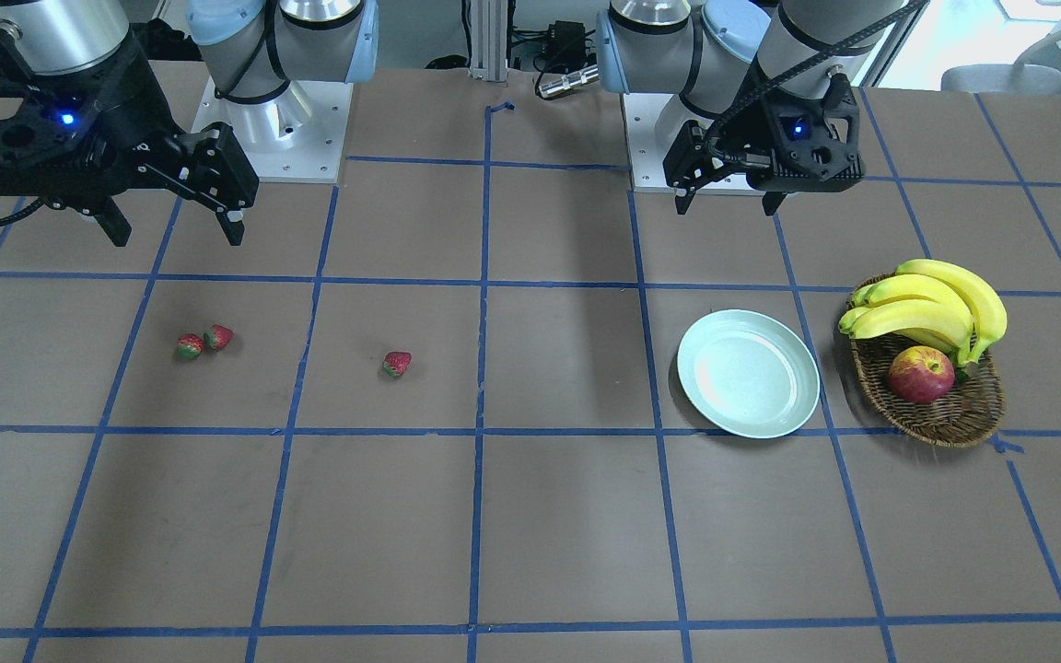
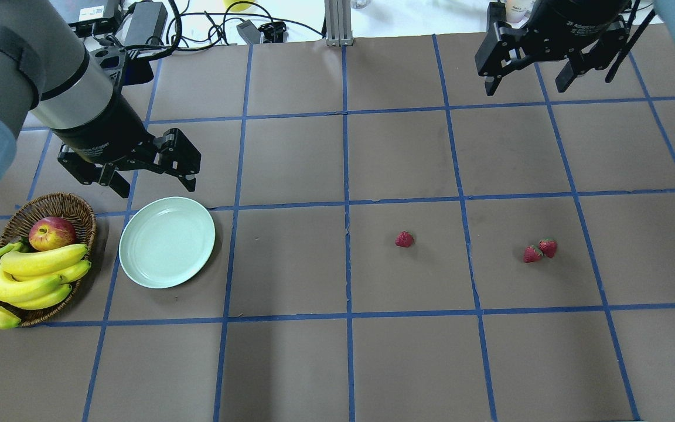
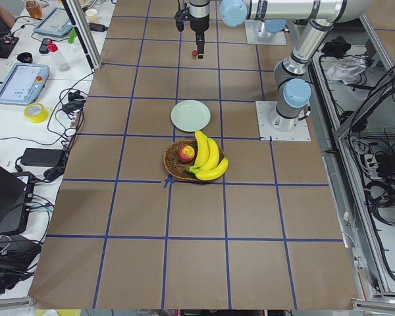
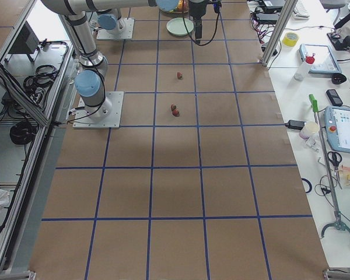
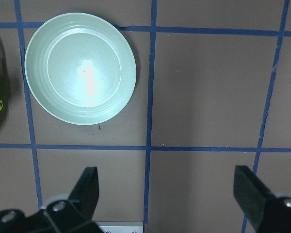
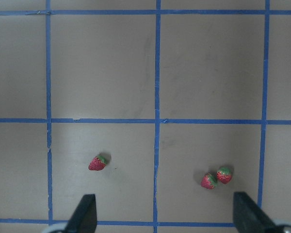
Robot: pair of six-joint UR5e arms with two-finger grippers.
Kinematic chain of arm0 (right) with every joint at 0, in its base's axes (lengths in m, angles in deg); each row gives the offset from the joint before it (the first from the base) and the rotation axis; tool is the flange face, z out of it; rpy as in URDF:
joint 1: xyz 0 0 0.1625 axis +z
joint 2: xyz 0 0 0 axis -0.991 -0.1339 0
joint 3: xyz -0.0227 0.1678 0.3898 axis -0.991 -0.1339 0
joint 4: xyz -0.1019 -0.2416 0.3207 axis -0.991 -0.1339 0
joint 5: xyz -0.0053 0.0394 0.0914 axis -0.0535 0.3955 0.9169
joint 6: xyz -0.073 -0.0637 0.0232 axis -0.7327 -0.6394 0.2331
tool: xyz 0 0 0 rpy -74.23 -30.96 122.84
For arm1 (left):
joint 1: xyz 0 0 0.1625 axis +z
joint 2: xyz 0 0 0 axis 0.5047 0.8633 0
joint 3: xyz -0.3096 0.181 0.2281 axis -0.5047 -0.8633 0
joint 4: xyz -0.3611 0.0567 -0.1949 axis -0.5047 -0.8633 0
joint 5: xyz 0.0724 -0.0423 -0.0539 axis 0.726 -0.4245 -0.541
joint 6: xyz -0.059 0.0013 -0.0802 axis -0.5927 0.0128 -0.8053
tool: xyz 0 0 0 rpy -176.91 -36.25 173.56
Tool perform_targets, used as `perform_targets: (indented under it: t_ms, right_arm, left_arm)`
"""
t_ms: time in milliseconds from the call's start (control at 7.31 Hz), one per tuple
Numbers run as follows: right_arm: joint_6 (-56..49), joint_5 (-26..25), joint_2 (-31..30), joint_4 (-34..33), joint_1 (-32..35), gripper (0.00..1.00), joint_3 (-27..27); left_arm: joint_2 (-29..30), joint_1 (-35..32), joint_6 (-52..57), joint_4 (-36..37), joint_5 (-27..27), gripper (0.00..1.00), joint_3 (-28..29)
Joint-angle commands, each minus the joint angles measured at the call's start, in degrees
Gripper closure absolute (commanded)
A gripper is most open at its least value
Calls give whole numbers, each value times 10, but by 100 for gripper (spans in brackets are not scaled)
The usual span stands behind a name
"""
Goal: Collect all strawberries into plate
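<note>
Three strawberries lie on the brown table. One strawberry point(image 2: 404, 239) lies alone near the middle point(image 1: 396, 364) point(image 6: 98, 163). Two strawberries point(image 2: 539, 251) touch each other further toward my right side point(image 1: 204, 342) point(image 6: 216, 177). The pale mint-green plate point(image 2: 167, 242) stands empty on my left side point(image 1: 748, 372) point(image 5: 80, 68). My left gripper point(image 2: 149, 189) is open and empty, raised just behind the plate point(image 1: 727, 206). My right gripper point(image 2: 526, 88) point(image 1: 177, 232) is open and empty, raised well behind the two strawberries.
A brown wicker basket point(image 2: 79, 213) with a red-yellow apple point(image 2: 52, 232) and a bunch of bananas point(image 2: 18, 281) stands next to the plate, at the table's left end. Blue tape lines grid the table. Cables and devices lie beyond the far edge.
</note>
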Motion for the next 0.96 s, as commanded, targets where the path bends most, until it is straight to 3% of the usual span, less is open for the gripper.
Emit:
perform_targets:
  t_ms: [0, 821]
  right_arm:
    - [3, 0, 0, 0, 0, 0, 0]
    - [6, 0, 5, 6, -11, 0, -12]
  left_arm:
    - [0, 0, 0, -1, 0, 0, 0]
    - [2, 6, 0, -1, 2, 0, 0]
